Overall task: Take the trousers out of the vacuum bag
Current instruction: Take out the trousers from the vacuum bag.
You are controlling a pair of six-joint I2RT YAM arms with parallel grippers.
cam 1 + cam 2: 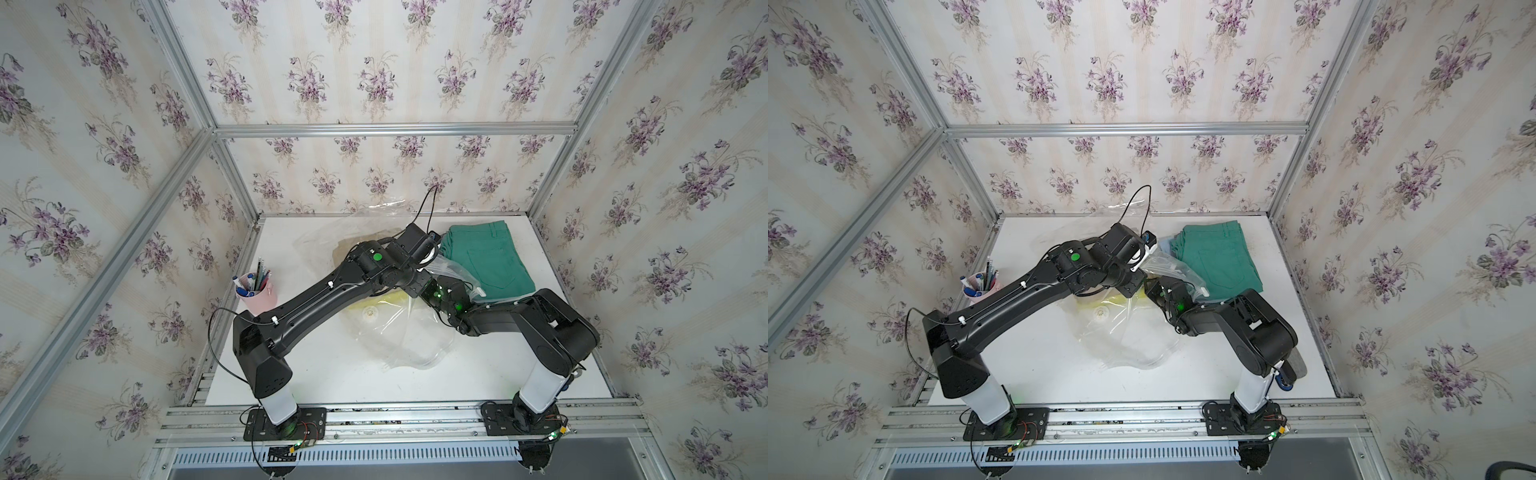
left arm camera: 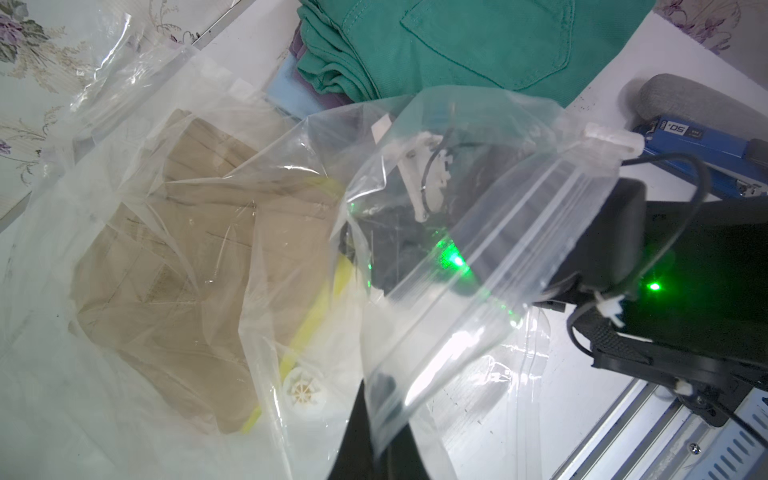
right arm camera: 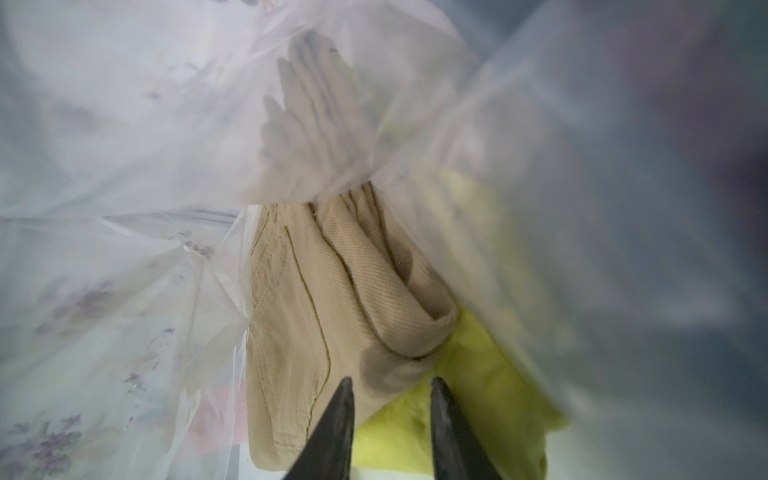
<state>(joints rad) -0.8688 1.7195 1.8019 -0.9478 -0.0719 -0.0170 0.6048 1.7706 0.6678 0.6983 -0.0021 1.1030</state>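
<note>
While the right gripper (image 3: pixel 391 384), jaws narrowly apart inside the vacuum bag (image 2: pixel 498 232), is nosing the khaki trousers (image 3: pixel 299 316) atop the yellow pair (image 3: pixel 478 374), pinch one fold only. The left gripper (image 2: pixel 380 399) is clamping the vacuum bag mouth raised. Teal trousers (image 1: pixel 486 257) are lying just beyond.

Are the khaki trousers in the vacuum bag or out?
In. The khaki trousers lie behind the vacuum bag's clear plastic, atop the yellow pair; the right gripper, jaws apart, is at their fold.
</note>
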